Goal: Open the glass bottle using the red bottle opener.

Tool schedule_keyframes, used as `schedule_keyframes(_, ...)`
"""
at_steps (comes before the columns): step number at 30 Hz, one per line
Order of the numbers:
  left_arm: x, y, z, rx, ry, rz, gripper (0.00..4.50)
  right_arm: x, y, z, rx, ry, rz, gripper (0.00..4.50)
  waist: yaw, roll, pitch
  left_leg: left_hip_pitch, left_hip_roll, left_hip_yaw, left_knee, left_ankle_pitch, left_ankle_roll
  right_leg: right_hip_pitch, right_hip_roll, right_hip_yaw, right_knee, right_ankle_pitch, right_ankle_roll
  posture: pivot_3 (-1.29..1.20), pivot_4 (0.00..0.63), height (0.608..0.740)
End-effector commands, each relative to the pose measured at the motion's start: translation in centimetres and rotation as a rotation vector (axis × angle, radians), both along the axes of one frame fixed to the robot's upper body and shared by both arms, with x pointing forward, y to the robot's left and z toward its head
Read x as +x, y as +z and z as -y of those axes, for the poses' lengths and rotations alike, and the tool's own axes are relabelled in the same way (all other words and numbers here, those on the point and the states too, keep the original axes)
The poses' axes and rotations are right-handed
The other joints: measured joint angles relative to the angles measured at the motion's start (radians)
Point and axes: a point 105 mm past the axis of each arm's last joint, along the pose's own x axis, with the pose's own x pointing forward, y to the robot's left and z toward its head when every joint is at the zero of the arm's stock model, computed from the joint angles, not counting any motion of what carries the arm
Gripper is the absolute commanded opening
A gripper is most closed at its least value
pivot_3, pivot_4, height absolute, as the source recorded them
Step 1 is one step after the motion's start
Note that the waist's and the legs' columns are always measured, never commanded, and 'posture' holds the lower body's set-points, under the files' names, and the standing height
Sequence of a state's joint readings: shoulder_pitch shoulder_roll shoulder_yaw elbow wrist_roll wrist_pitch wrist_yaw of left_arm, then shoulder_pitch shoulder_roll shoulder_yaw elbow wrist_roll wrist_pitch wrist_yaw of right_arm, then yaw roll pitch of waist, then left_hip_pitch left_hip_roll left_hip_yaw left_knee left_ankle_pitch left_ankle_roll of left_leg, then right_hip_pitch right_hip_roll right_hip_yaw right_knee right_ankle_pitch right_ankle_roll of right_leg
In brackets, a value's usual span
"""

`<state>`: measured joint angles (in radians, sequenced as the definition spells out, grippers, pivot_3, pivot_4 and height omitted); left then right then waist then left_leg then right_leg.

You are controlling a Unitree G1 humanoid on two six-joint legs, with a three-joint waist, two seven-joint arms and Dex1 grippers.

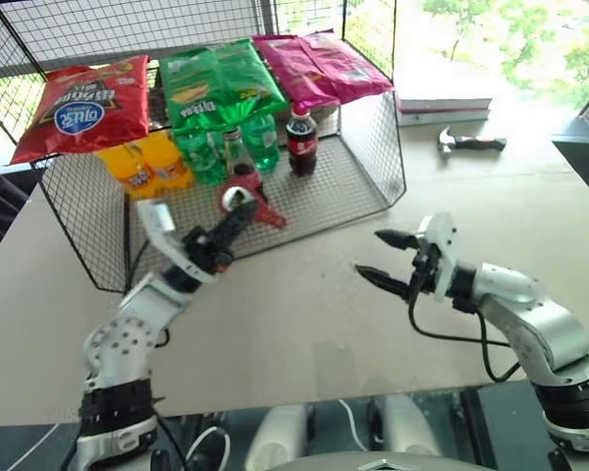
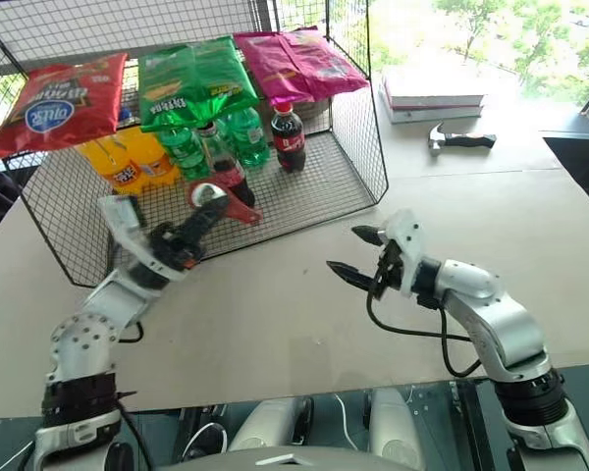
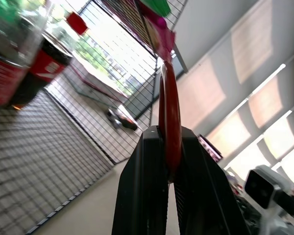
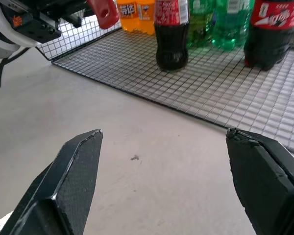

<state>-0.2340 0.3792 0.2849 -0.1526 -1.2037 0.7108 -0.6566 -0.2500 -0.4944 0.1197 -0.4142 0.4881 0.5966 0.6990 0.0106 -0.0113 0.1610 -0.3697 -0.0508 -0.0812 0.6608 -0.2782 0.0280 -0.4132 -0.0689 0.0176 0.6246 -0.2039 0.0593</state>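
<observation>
Red bottle opener (image 1: 247,203) clamped in my left gripper (image 1: 238,213), glass bottle (image 2: 222,163) just beyond its tip, my right gripper (image 1: 385,258) spread empty

a robot test bench set up like a small shop shelf beside a bright window: a black wire rack (image 1: 373,147) holding snack bags (image 1: 83,103) and soda bottles (image 1: 260,137) in the upper left, books (image 1: 442,103) and a hammer (image 1: 469,143) upper right.
</observation>
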Motion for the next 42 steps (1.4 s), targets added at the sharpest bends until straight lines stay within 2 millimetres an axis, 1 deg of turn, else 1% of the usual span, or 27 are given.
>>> schedule_keyframes(1, -0.1, 0.4, 2.8, -0.017, -0.111, 0.027, 0.05, 0.1, 0.8, -0.3, 0.004, 0.007, -0.041, 4.07, -0.002, 0.0, 0.0, 0.0, 0.0, 0.0, 0.0, 0.0, 0.0, 0.0, 0.0, 0.0, 0.0, 0.0, 0.0, 0.0, 0.15, 0.74)
schedule_keyframes(4, 0.0, 0.3, 4.8, -0.029, -0.186, 0.028, 0.05, 0.2, 0.8, -0.2, -0.003, 0.013, -0.121, 4.07, -0.005, 0.0, 0.0, 0.0, 0.0, 0.0, 0.0, 0.0, 0.0, 0.0, 0.0, 0.0, 0.0, 0.0, 0.0, 0.0, 0.15, 0.74)
schedule_keyframes(7, 0.1, 0.1, 6.2, -0.043, -0.234, 0.028, 0.05, -0.3, 1.5, -0.6, 0.051, 0.058, -0.169, 4.07, -0.007, 0.0, 0.0, -0.001, 0.0, 0.0, 0.0, 0.0, 0.0, -0.001, 0.0, 0.0, 0.0, 0.0, 0.0, 0.0, 0.15, 0.74)
schedule_keyframes(9, -0.1, 0.1, 6.8, -0.054, -0.263, 0.028, 0.05, -0.5, 1.7, -0.8, 0.062, 0.073, -0.2, 4.07, -0.007, 0.0, 0.0, -0.001, 0.0, 0.0, 0.0, 0.0, 0.0, -0.001, 0.0, 0.0, 0.0, 0.0, 0.0, 0.0, 0.15, 0.74)
schedule_keyframes(13, -0.6, -0.2, 7.8, -0.071, -0.306, 0.018, 0.05, -1.1, 1.2, -1.4, 0.04, 0.117, -0.258, 4.07, -0.008, 0.0, 0.0, -0.002, 0.0, 0.0, 0.0, 0.0, 0.0, -0.001, 0.0, 0.0, -0.001, 0.0, 0.0, 0.0, 0.15, 0.74)
schedule_keyframes(15, -1.2, -0.3, 8.3, -0.08, -0.346, 0.012, 0.05, -1.2, 1.1, -1.7, 0.027, 0.132, -0.263, 4.07, -0.01, 0.0, 0.0, -0.002, 0.0, 0.0, 0.0, 0.0, 0.0, -0.001, 0.0, 0.0, -0.001, 0.0, 0.0, 0.0, 0.15, 0.74)
schedule_keyframes(17, -1.2, -0.5, 8.3, -0.08, -0.341, 0.013, 0.05, -1.6, 1.3, -1.8, 0.031, 0.163, -0.284, 4.07, -0.011, 0.0, 0.0, -0.002, 0.0, 0.0, 0.001, 0.0, 0.0, -0.001, 0.0, 0.0, -0.001, 0.0, 0.0, 0.0, 0.15, 0.74)
schedule_keyframes(20, -1.1, -0.8, 7.8, -0.06, -0.32, 0.016, 0.05, -2.0, 1.6, -1.5, 0.01, 0.196, -0.299, 4.07, -0.012, 0.0, 0.0, -0.002, 0.0, -0.001, 0.001, 0.0, 0.0, -0.001, 0.0, 0.0, -0.001, 0.0, 0.0, 0.0, 0.15, 0.74)
schedule_keyframes(22, -1.3, -1.2, 7.5, -0.03, -0.327, 0.018, 0.05, -2.0, 2.2, -1.5, 0.013, 0.212, -0.311, 4.07, -0.014, 0.0, 0.0, -0.003, 0.0, -0.001, 0.001, 0.0, 0.001, -0.001, 0.0, -0.001, -0.001, 0.0, 0.0, 0.0, 0.15, 0.74)
schedule_keyframes(25, -1.6, -1.9, 7.4, 0.008, -0.339, 0.019, 0.05, -1.9, 2.9, -1.9, 0.038, 0.232, -0.351, 4.07, -0.022, 0.0, 0.0, -0.003, 0.0, -0.001, 0.001, -0.001, 0.001, -0.001, 0.0, -0.001, -0.001, 0.0, 0.0, 0.0, 0.15, 0.74)
schedule_keyframes(29, -2.1, -2.3, 7.6, 0.035, -0.374, 0.024, 0.05, -2.6, 3.6, -2.8, 0.068, 0.302, -0.429, 4.07, -0.021, 0.0, 0.0, -0.003, 0.0, -0.002, 0.001, -0.002, 0.004, -0.001, 0.0, -0.001, -0.001, 0.0, 0.0, 0.0, 0.15, 0.74)
schedule_keyframes(31, -2.0, -2.4, 7.5, 0.048, -0.376, 0.028, 0.05, -2.8, 4.0, -3.3, 0.071, 0.332, -0.45, 4.07, -0.021, 0.0, 0.0, -0.003, 0.0, -0.002, 0.001, -0.002, 0.004, -0.001, 0.0, -0.001, -0.001, 0.0, 0.0, 0.0, 0.15, 0.74)
schedule_keyframes(37, -1.5, -2.4, 7.6, 0.056, -0.376, 0.042, 0.05, -3.3, 3.7, -3.9, 0.021, 0.373, -0.491, 4.07, -0.021, 0.0, 0.0, -0.007, 0.0, -0.003, 0.003, -0.002, 0.004, -0.003, -0.001, -0.003, -0.001, 0.0, 0.0, 0.0, 0.15, 0.74)
schedule_keyframes(38, -1.4, -2.4, 7.6, 0.059, -0.375, 0.045, 0.0, -3.3, 3.8, -4.0, 0.021, 0.373, -0.493, 3.65, -0.021, 0.0, 0.0, -0.009, 0.0, -0.004, 0.004, -0.002, 0.003, -0.005, -0.001, -0.003, -0.001, 0.0, 0.0, 0.0, 0.15, 0.74)
schedule_keyframes(39, -1.3, -2.3, 7.6, 0.062, -0.369, 0.05, 0.0, -3.2, 3.8, -4.0, 0.018, 0.374, -0.494, 3.5, -0.021, 0.0, 0.0, -0.01, 0.0, -0.004, 0.004, -0.001, 0.001, -0.006, -0.001, -0.003, -0.001, 0.0, 0.0, 0.0, 0.15, 0.74)
schedule_keyframes(40, -1.1, -2.3, 7.5, 0.063, -0.363, 0.054, 0.0, -3.2, 3.8, -4.1, 0.014, 0.375, -0.496, 3.16, -0.021, 0.0, 0.0, -0.01, 0.0, -0.003, 0.004, 0.0, 0.001, -0.006, -0.001, -0.003, -0.001, 0.0, 0.0, 0.0, 0.15, 0.74)
schedule_keyframes(42, -0.8, -2.1, 7.3, 0.06, -0.356, 0.06, 0.0, -3.2, 3.6, -4.2, 0.005, 0.376, -0.504, 2.25, -0.021, 0.0, 0.0, -0.01, 0.0, -0.003, 0.004, 0.0, 0.001, -0.006, -0.001, -0.003, -0.001, 0.0, 0.0, 0.0, 0.15, 0.74)
